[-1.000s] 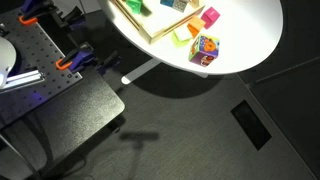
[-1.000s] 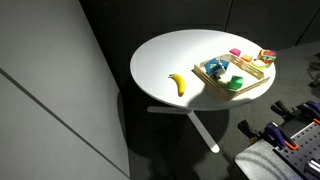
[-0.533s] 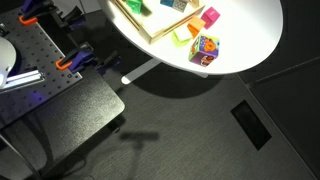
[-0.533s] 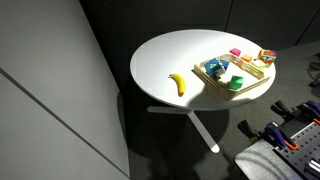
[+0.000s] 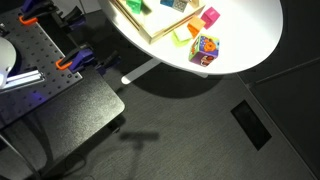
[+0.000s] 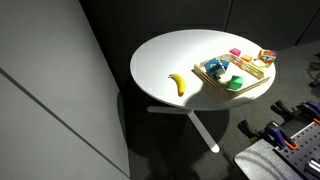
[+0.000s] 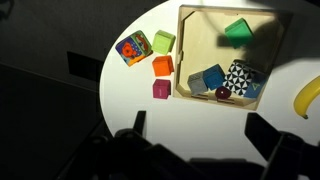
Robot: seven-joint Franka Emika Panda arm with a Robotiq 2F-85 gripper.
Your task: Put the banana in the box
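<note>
Basically, in the wrist view the gripper point(image 7: 198, 124) hangs nearest, over the table point(image 7: 130, 100). Its jaws are spread wide and hold nothing. The banana point(image 6: 178, 84) lies flat on the tabletop, left of the box point(image 6: 213, 83) in the second exterior view, near it but not touching.

My call for the step in hand: centre over the banana's middle, set the jaws across its narrow width, descend straight, and lift clear of the rim before moving right.

Farther off, loose blocks lie beyond the box. The wrist view cuts the banana off at its right edge, and both exterior views miss the arm.

Round white table point(image 6: 180, 55), dark floor point(image 5: 200, 140)
</note>
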